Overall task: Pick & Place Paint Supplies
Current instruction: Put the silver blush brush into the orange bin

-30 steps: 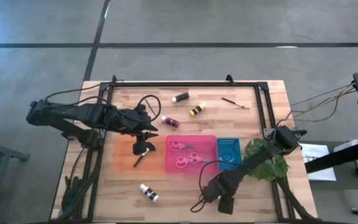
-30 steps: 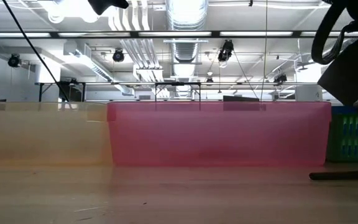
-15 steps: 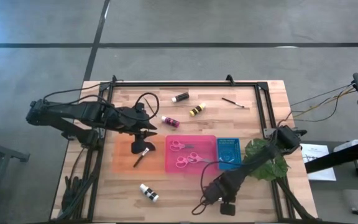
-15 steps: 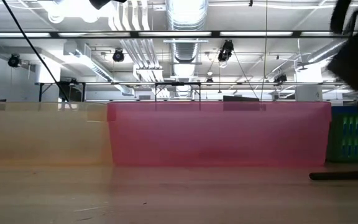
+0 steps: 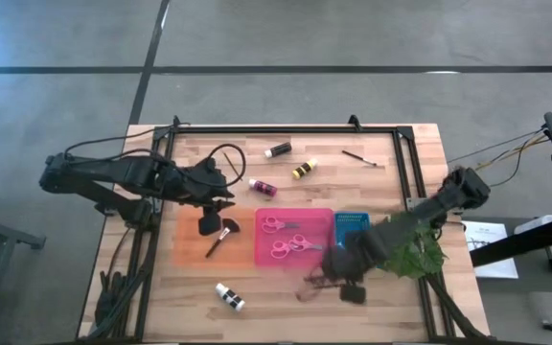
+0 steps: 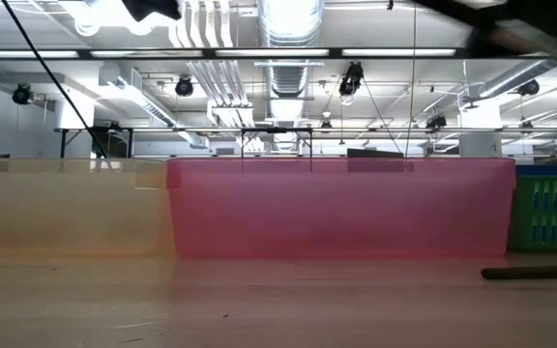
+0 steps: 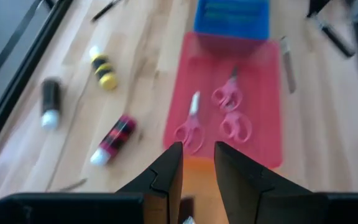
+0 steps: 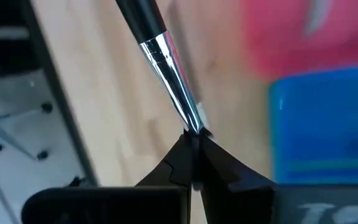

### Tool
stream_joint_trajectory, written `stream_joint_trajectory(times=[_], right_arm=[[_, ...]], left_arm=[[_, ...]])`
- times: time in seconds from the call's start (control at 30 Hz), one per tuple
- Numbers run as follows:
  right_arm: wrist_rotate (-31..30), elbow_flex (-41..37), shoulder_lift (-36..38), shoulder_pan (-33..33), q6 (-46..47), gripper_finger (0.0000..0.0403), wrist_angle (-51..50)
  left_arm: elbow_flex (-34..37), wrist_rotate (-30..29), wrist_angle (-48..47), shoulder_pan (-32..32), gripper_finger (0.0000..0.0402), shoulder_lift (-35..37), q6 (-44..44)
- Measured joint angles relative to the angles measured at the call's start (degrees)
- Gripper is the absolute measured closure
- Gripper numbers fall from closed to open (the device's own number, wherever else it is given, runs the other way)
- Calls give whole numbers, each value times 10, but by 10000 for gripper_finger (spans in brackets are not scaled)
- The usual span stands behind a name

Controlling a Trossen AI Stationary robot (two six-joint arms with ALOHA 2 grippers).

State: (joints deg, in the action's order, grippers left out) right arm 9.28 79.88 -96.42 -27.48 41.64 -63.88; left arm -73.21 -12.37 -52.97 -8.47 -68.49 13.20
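Now brush [image 8: 160, 68] between right hand [image 8: 194, 140] fingertips

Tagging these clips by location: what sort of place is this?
Probably a robotics lab or workshop: exposed ceiling ducts and pipes overhead, a wooden table with a black frame on a bare concrete floor.

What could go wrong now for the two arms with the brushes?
1. The right pincer is shut on only the tip end of a brush, so the long handle may swing or slip out during carrying.
2. This arm works beside the blue tray and the green plant, so the brush could catch on either.
3. The left pincer hangs high over the orange tray near another brush and may knock it if it comes down.
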Motion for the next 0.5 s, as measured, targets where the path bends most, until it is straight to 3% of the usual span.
stream_joint_trajectory(times=[0.23, 0.4, 0.5], right_arm=[[-33, 100, -24, 167, -143, 395, -2], [-31, 194, -83, 208, -212, 395, -3], [-28, 246, -119, 217, -233, 395, 3]], left_arm=[[0, -16, -92, -1, 303, 24, 49], [2, -11, -183, -1, 303, 61, 112], [12, 35, -183, -1, 303, 87, 137]])
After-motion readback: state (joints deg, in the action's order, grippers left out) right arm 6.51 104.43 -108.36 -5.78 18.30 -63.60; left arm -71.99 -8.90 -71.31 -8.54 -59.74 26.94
